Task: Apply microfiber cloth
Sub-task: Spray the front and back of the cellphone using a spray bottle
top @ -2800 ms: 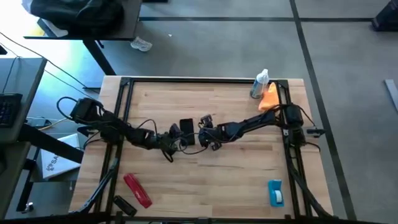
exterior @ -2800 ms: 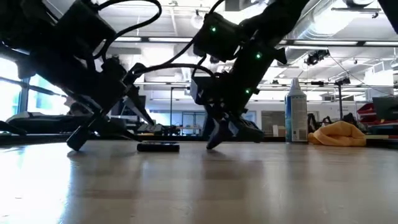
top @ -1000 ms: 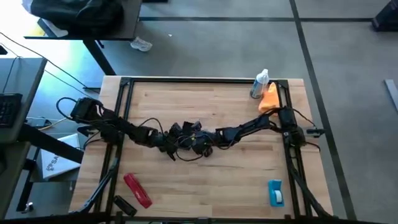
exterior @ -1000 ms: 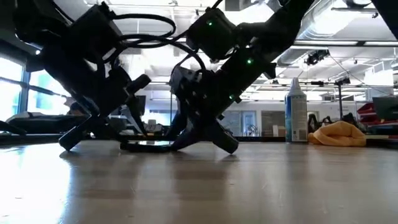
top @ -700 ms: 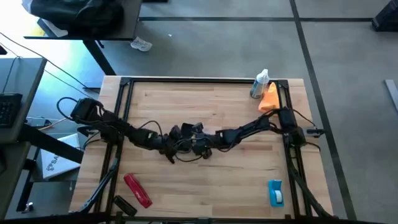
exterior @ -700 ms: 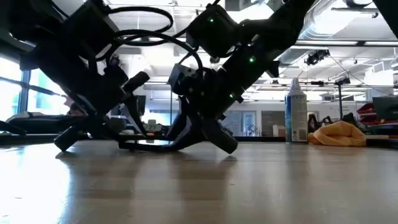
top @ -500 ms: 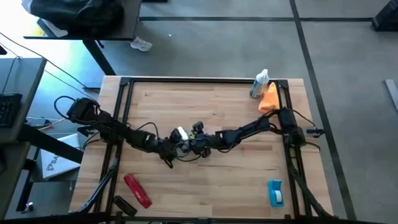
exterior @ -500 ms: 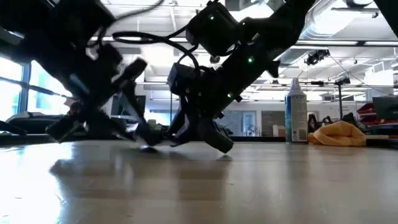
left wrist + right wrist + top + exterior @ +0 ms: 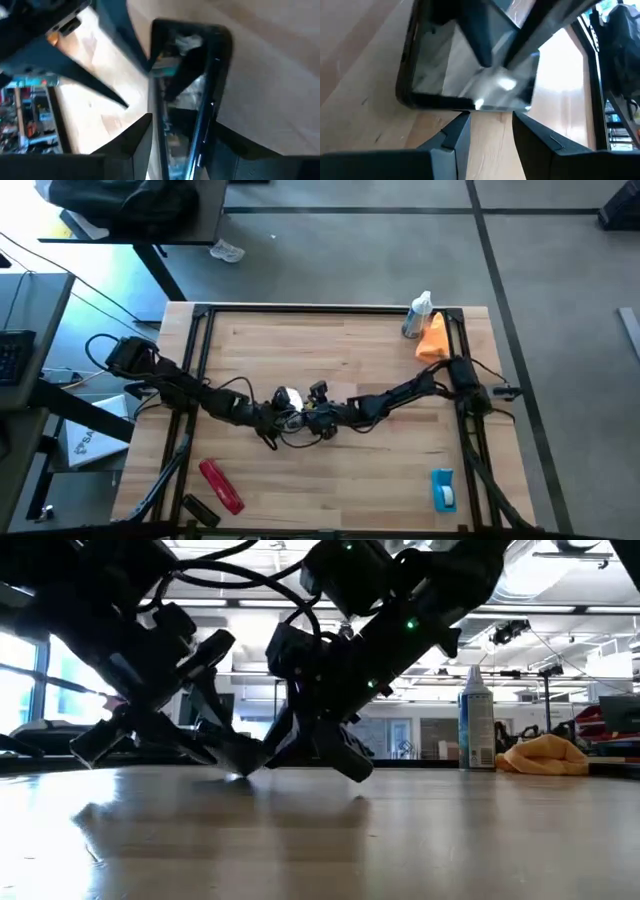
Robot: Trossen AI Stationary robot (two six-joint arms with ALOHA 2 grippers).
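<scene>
The wooden counter [image 9: 380,470] carries everything, and both dark arms reach in to meet near its middle. The task's thing, the dark glossy slab, is between them; the microfiber cloth [image 9: 433,340] lies crumpled at the far right corner, touching or just beside a spray bottle [image 9: 417,315], well apart from either gripper.

The likeliest trouble, I judge, is the dark glossy slab [image 9: 470,65] slipping. It is tipped up off the wood on one edge, and a smooth face pinched near its rim could slide or drop flat if the two arms crowd each other.

The left gripper [image 9: 180,150] is clenched on that slab, whose edge runs down between its fingers. The right gripper [image 9: 487,120] hovers just short of the slab's near edge, fingers a modest way apart, holding nothing.
</scene>
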